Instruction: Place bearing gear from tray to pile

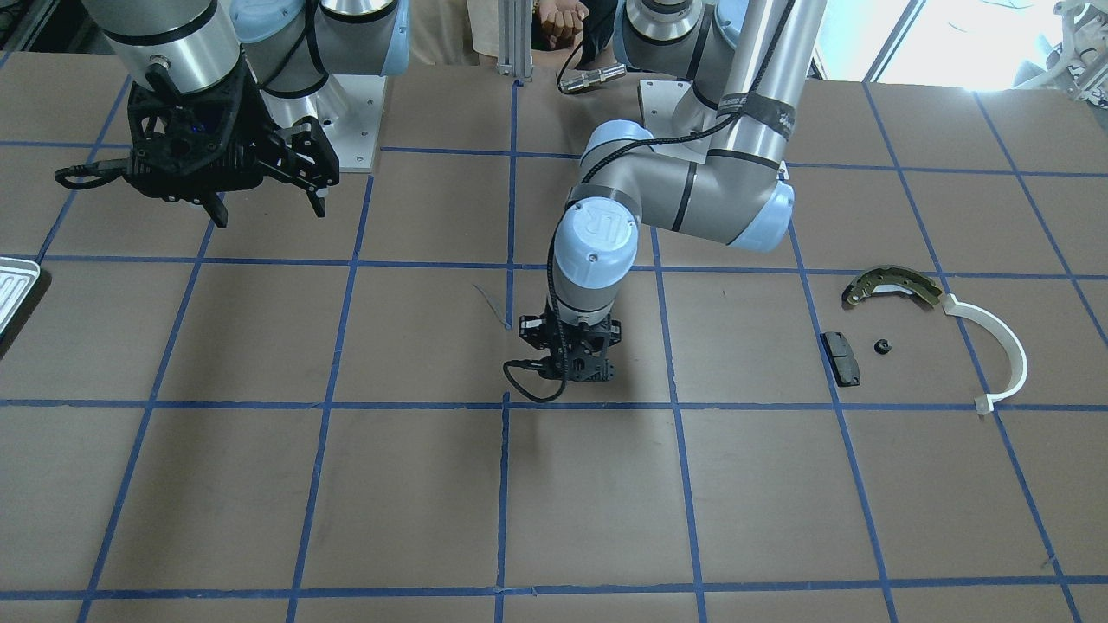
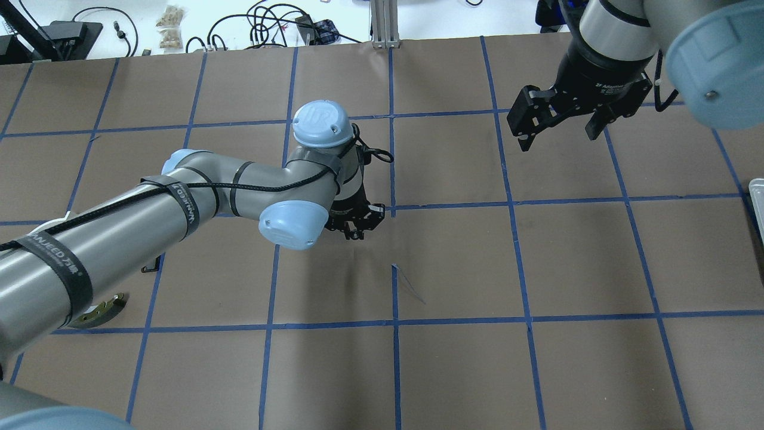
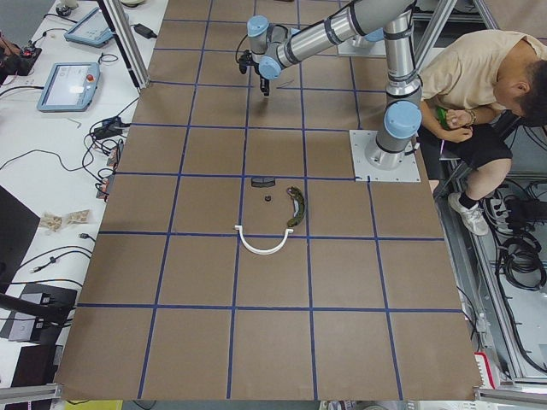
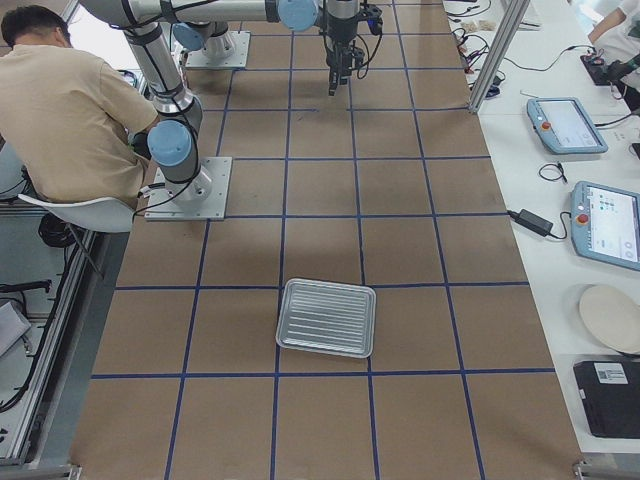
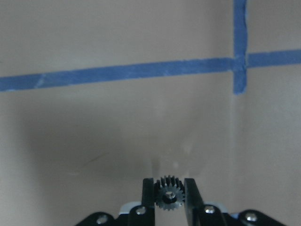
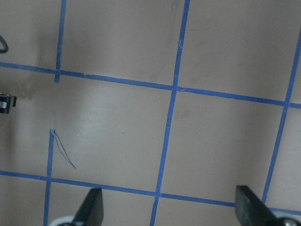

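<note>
Grey toothed bearing gear [image 5: 168, 198] sits clamped between the left gripper's [image 5: 168, 189] narrowed fingers, well apart from the pile [image 1: 892, 287], while the right gripper [image 6: 170, 209], even farther from the pile, hangs wide open, empty.

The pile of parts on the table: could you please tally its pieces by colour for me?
Olive-gold: 1, the curved metal brake shoe
White: 1, the plastic arc
Dark grey or black: 2, the rectangular pad and a small round part
Total: 4

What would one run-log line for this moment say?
left gripper: shut on gear | right gripper: open, empty | gear: mid-table, not yet at pile
</note>
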Robot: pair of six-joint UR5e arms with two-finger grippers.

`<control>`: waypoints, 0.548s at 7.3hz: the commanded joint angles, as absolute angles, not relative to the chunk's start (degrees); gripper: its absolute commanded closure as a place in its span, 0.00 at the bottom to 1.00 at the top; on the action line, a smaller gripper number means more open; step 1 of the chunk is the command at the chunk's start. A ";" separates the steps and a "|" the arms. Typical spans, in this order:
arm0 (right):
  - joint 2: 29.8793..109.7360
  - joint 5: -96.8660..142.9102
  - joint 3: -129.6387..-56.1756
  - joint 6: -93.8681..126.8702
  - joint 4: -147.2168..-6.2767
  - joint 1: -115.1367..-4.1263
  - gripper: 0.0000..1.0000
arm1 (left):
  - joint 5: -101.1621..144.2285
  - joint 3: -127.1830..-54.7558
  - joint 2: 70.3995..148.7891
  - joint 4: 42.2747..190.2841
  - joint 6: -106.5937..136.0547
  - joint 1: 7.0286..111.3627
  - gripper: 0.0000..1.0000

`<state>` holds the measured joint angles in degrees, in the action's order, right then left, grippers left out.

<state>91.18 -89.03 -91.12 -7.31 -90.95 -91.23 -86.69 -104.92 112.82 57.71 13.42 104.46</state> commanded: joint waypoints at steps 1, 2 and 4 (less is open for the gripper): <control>91.23 -89.03 -91.14 -7.29 -90.97 -91.23 0.00 | -87.88 -99.09 110.93 71.10 5.60 94.80 1.00; 91.23 -89.03 -91.14 -7.21 -90.97 -91.23 0.00 | -91.89 -97.40 110.92 74.67 2.06 88.92 1.00; 91.23 -89.12 -91.14 -7.47 -90.88 -91.23 0.00 | -99.09 -97.21 110.48 74.71 -11.68 76.62 1.00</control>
<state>91.23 -89.05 -91.14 -7.32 -90.91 -91.23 -94.28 -97.73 110.66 73.94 -2.57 84.26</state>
